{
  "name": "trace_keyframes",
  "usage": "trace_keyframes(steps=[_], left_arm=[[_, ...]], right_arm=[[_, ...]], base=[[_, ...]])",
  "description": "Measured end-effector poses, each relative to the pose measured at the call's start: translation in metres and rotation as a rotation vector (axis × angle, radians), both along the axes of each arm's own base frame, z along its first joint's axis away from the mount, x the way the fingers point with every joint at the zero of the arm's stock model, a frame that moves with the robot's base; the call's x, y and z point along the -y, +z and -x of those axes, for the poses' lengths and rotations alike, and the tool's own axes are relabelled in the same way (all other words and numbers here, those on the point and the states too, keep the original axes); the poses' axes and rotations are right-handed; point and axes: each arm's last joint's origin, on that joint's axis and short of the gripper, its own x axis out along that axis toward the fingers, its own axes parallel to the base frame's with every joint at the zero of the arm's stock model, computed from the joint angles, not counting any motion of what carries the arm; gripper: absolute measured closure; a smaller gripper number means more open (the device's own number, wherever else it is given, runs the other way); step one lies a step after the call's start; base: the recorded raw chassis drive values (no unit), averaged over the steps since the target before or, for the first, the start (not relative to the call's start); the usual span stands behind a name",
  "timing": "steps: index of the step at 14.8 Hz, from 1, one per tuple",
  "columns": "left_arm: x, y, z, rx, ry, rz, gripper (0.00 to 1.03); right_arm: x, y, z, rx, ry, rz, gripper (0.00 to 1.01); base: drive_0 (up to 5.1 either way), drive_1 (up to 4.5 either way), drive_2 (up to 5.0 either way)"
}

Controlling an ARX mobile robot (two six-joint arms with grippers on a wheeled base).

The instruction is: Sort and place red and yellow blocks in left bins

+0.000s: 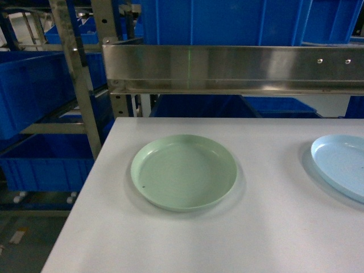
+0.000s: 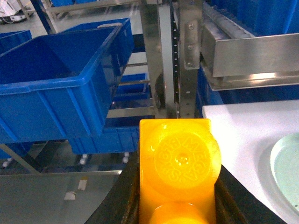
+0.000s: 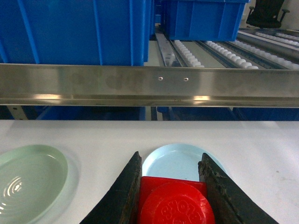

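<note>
While left fingers [image 2: 128, 196] clamp the yellow block [image 2: 180, 168], right fingers [image 3: 124, 196] grip the red block [image 3: 175, 203], pale-blue plate [image 3: 175, 161] beneath.

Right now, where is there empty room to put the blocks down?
The white table is bare in front of and between the green plate and blue plate; both plates are empty. The open blue crate left of the table looks empty. Behind the plates, the steel rail crowds things.
</note>
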Motion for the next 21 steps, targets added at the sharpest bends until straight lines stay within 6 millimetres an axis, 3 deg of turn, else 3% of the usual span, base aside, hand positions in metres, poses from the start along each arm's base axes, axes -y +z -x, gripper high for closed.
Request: trace_keyframes(steps=[21], left_arm=[[-0.0003, -0.0001, 0.0000, -0.002, 0.004, -0.001, 0.75]], right_arm=[[0.0000, -0.0005, 0.0001, 0.000, 0.000, 0.000, 0.72]], base=[[-5.0, 2.44, 2.4]])
